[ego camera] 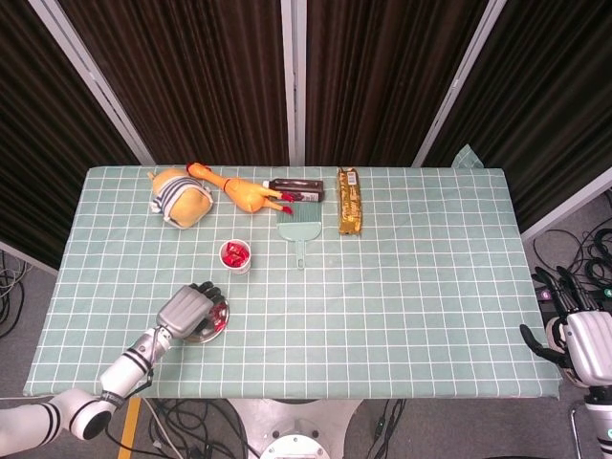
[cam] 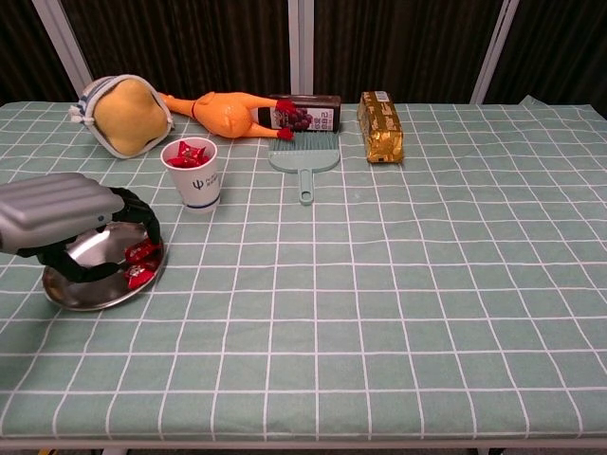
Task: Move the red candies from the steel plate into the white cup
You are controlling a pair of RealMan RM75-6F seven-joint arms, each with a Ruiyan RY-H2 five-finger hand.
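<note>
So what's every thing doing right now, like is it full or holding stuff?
white cup: upright, red candies inside
steel plate: flat, red candies at its right edge
left hand: over the plate, fingers curled down at the candies, hold unclear
right hand: off the table, fingers apart, holding nothing

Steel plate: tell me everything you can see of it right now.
The steel plate is a round, shallow, shiny metal dish lying flat on the green checked tablecloth near the front left, in front of the white cup. Red candies lie at its right rim. The left hand hangs over it, dark fingers curled down by the candies; contact unclear.
</note>
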